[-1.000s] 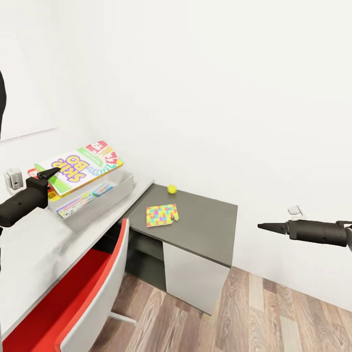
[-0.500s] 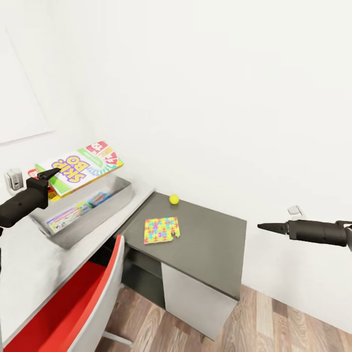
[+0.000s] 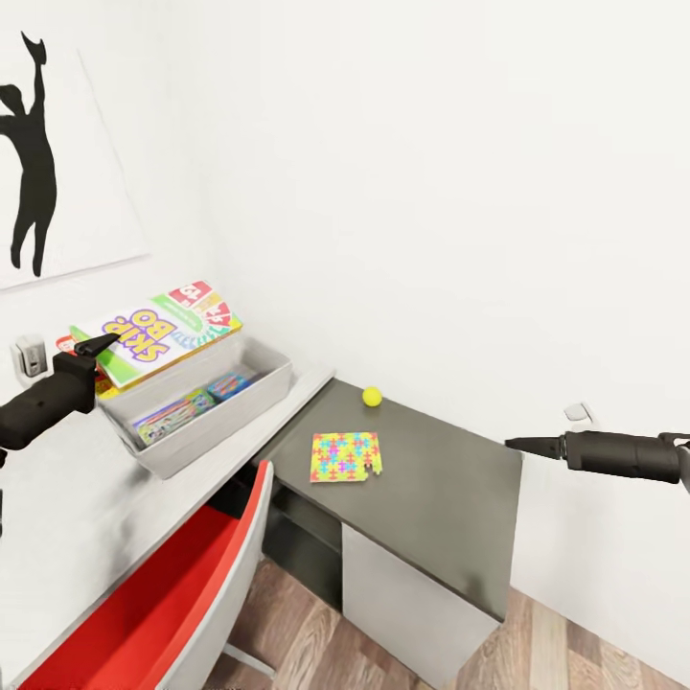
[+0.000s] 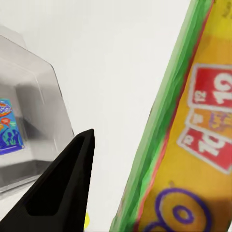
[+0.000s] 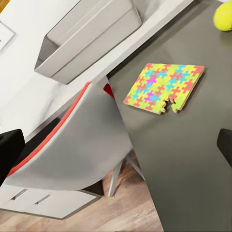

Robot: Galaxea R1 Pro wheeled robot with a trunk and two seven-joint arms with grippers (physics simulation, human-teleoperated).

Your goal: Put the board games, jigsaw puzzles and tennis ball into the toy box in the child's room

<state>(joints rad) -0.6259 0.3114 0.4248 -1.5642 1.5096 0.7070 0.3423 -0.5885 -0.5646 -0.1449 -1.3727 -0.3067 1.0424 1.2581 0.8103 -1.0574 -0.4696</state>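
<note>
At about ten o'clock in the head view, the SKIP BO box (image 3: 158, 331) is pinched at its near edge by the left gripper (image 3: 96, 345), tilted above the toy box (image 3: 206, 422). Its lid is yellow with a green rim, purple lettering and red number cards (10 and 12 read in the left wrist view). A blue game (image 3: 192, 402) lies inside the light grey bin. On the dark grey wing (image 3: 431, 498) at centre, a bright jigsaw puzzle (image 3: 346, 456) lies flat, the tennis ball (image 3: 372, 396) near it at one o'clock. The right gripper (image 3: 522, 444), at three o'clock, holds nothing; its opening I cannot tell. A red chair (image 3: 163, 594) stands at seven o'clock over wood planks; a black silhouette picture (image 3: 29, 153) hangs on the white wall.
</note>
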